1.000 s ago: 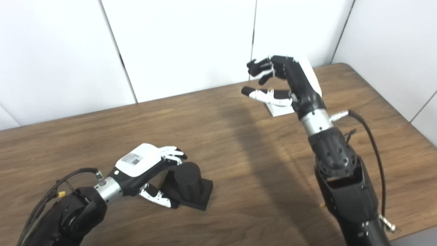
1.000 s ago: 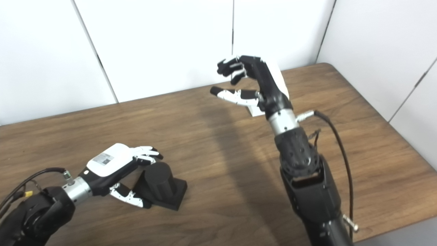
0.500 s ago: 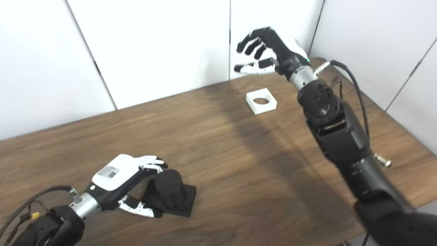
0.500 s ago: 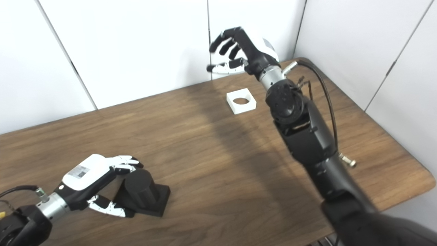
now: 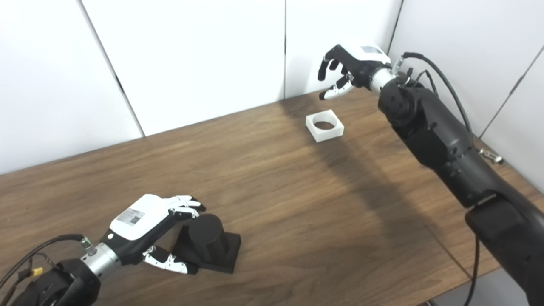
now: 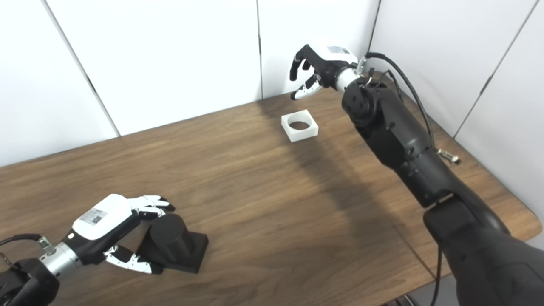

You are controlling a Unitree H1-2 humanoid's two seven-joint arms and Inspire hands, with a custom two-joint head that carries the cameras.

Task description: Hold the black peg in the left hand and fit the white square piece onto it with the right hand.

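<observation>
the black peg — a short round cylinder on a square black base — stands on the wooden table in the lower left of the frame. the left hand lies right against it from the left, fingers curled over the top edge of the cylinder and the thumb low along the base; whether it truly grips the peg or only rests on it cannot be told.

the white square piece, with a round hole through its middle, lies flat on the table in the upper right of centre, near the back wall. the right hand hovers above it and a little to the right, well clear of the surface — fingers spread and bent downward, grasping nothing. its dark forearm runs down to the lower right corner.
</observation>
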